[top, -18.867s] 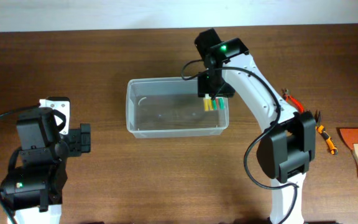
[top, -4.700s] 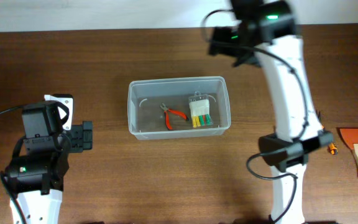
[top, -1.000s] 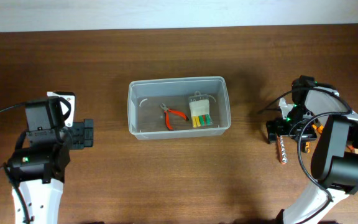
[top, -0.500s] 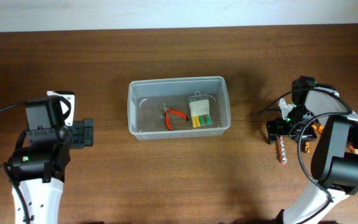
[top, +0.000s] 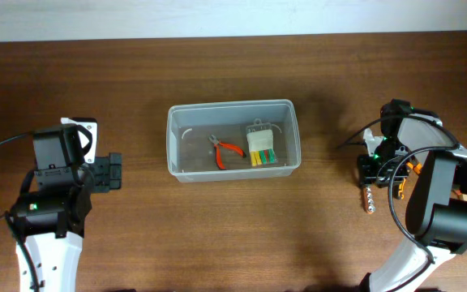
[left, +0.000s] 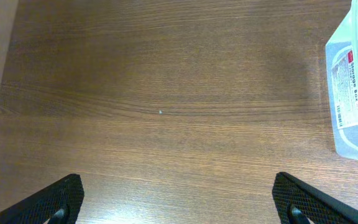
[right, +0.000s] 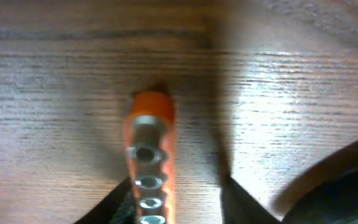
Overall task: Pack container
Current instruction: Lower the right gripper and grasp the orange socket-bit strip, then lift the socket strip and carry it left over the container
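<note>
- The container [top: 233,138] sits in the middle of the surface [top: 136,81], with orange pliers [top: 227,151] and a bit pack [top: 261,148] already inside.
- The right tool [top: 369,178], well apart from it, stands partly open astride an orange socket rail [right: 149,158]. A gap shows on one side, so nothing is gripped.
- The left tool [left: 179,202] is wide open and empty.
- I judge the step is picking up the rail. Next it needs a firm squeeze, then a carry to the container.
</note>
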Robot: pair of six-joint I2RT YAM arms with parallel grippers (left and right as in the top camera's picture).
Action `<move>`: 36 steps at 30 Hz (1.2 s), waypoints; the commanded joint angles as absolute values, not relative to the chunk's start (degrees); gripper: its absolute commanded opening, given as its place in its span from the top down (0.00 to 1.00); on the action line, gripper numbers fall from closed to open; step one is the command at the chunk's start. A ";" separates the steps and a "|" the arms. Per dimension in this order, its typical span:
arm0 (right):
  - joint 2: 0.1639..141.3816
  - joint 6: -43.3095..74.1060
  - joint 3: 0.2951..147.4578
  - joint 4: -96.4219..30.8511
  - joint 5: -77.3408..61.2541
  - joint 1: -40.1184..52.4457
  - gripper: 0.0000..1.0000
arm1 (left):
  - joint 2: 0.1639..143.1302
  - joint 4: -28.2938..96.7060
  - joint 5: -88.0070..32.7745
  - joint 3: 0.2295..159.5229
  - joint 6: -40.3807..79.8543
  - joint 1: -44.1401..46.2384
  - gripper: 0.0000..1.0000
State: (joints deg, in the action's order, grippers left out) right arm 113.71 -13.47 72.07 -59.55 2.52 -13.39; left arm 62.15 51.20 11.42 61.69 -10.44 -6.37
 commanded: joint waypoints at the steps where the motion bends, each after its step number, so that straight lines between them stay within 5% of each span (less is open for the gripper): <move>1: 113.84 -13.23 70.65 -58.87 2.59 -13.02 0.61 | 62.46 51.03 11.88 62.67 -9.96 -6.66 0.01; 20: 113.84 -13.06 70.72 -58.26 2.61 -8.84 0.91 | 62.46 51.00 11.88 62.67 -9.96 -6.66 0.01; 36: 113.82 -12.36 79.35 -61.87 2.61 -8.82 0.92 | 62.46 51.00 11.88 62.67 -9.96 -6.66 0.01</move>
